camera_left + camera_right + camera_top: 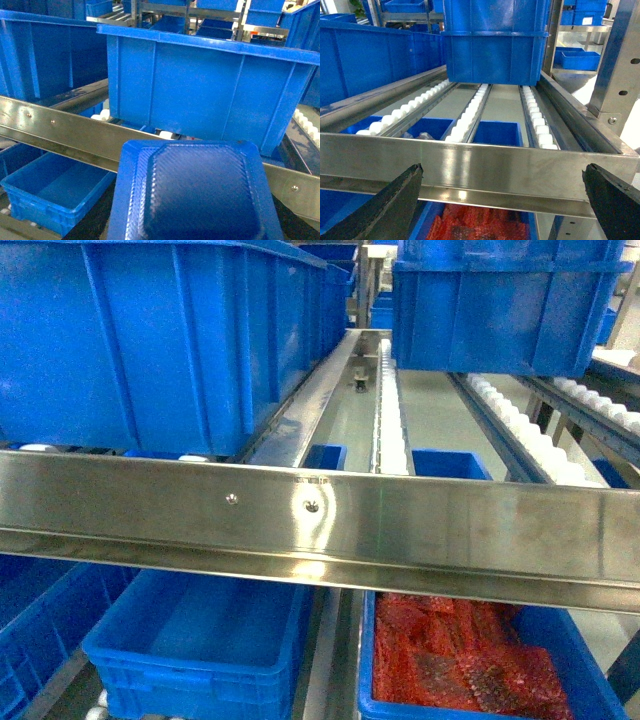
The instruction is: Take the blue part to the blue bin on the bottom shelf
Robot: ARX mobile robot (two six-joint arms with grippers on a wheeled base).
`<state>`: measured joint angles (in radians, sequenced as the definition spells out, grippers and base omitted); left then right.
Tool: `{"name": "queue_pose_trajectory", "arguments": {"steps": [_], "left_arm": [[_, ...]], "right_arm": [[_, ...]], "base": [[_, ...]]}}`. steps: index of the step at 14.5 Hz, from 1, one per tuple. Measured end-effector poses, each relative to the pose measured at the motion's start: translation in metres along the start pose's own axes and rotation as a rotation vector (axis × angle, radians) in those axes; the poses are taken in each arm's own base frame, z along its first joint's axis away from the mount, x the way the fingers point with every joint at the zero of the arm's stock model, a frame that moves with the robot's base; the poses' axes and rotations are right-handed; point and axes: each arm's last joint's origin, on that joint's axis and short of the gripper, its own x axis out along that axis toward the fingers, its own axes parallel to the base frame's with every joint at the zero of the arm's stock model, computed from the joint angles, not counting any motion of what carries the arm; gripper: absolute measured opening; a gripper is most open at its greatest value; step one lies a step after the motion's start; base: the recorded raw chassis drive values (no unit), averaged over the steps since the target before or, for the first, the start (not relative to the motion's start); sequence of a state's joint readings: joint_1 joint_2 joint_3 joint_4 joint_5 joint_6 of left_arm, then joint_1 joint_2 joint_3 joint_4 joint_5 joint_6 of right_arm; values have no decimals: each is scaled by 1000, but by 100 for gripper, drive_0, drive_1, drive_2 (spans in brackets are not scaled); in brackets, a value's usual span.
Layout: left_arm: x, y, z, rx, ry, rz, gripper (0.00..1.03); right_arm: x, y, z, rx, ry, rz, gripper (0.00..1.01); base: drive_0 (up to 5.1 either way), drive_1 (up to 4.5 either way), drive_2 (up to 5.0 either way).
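The blue part (195,195), a square moulded piece with a woven texture, fills the bottom of the left wrist view. It hangs in front of the steel rail, with my left gripper shut on it and its fingers hidden beneath. The shelf (300,505) shows as a steel front rail with small rivets and roller tracks behind. A large blue bin (200,90) stands on those rollers just beyond the part. My right gripper (502,172) is open wide before the same rail (485,165), holding nothing. Neither gripper appears in the head view.
Under the rail sit an empty blue bin (200,640) on the left and a blue bin of red mesh parts (460,660) on the right. More blue bins (500,300) stand on the roller tracks (390,410). A steel upright (620,65) rises at the right.
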<state>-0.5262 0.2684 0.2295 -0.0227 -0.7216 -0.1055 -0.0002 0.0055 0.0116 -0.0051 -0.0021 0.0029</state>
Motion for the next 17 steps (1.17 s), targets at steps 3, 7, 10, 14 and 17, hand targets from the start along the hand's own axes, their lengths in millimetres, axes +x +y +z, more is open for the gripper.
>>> {"name": "queue_pose_trajectory", "arguments": {"steps": [3, 7, 10, 14, 17], "left_arm": [[0, 0, 0, 0, 0, 0, 43], [0, 0, 0, -2, -2, 0, 43], [0, 0, 0, -1, -1, 0, 43], [0, 0, 0, 0, 0, 0, 43], [0, 0, 0, 0, 0, 0, 43]], "right_arm": [[0, 0, 0, 0, 0, 0, 98], [0, 0, 0, 0, -3, 0, 98], [0, 0, 0, 0, -2, -1, 98], [0, 0, 0, 0, 1, -2, 98], [0, 0, 0, 0, -1, -2, 98]], "base": [[0, 0, 0], [0, 0, 0], [0, 0, 0], [0, 0, 0], [0, 0, 0]]}}
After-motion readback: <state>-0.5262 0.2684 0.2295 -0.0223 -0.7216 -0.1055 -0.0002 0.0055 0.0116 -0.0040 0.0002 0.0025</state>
